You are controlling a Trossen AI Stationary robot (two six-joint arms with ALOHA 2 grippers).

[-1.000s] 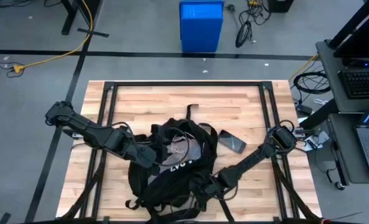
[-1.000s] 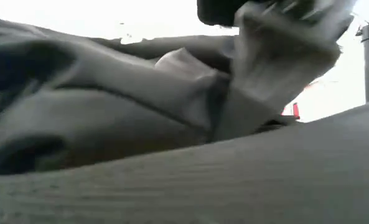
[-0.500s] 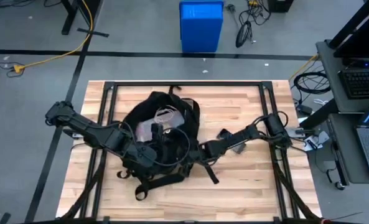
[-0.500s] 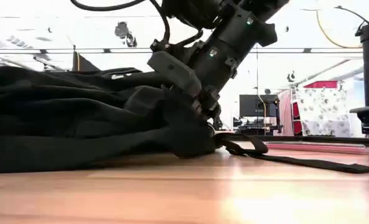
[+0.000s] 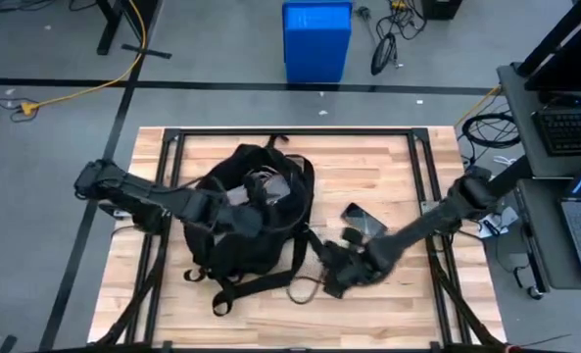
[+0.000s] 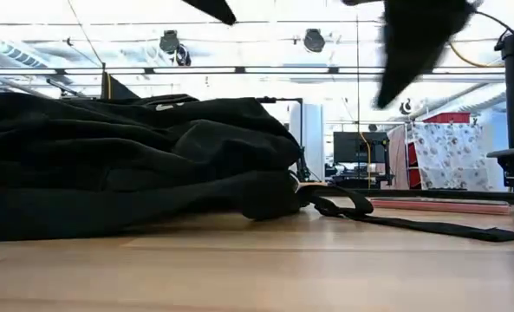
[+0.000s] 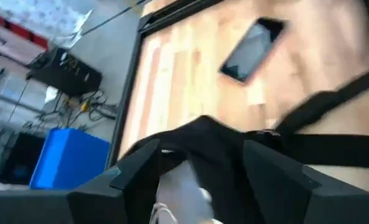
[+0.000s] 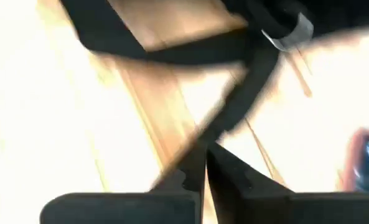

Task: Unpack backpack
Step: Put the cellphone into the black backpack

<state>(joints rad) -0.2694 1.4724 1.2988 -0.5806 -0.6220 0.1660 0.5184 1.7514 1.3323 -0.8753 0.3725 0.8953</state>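
The black backpack (image 5: 241, 230) lies flat on the wooden table, left of centre, with its open top toward the far edge. Pale contents (image 5: 261, 182) show in the opening. My left gripper (image 5: 259, 198) hovers open over that opening; in the left wrist view its fingers stand on either side of the black rim fabric (image 7: 215, 143). My right gripper (image 5: 331, 277) is shut, right of the backpack near the front, over loose straps (image 5: 310, 257). In the low view the backpack (image 6: 109, 165) rests on its side, with a strap (image 6: 413, 225) trailing on the wood. My right gripper's shut fingertips (image 8: 196, 168) meet the end of a black strap (image 8: 246, 81) that runs away across the wood toward a buckle (image 8: 287, 31). The picture is smeared, so I cannot tell whether the strap is pinched or only lies beyond the tips.
A dark phone (image 5: 364, 220) lies on the table just right of the backpack, close to the right arm; it also shows in the left wrist view (image 7: 252, 50). A black metal frame (image 5: 290, 132) borders the table. A blue bin (image 5: 316, 41) stands on the floor beyond the far edge.
The backpack has been dragged from the table's near middle toward the far left and turned, and now lies still. My right gripper has left the backpack's right side, going toward the near right and up, to the top of the low view. My left gripper has moved toward the far edge over the opening.
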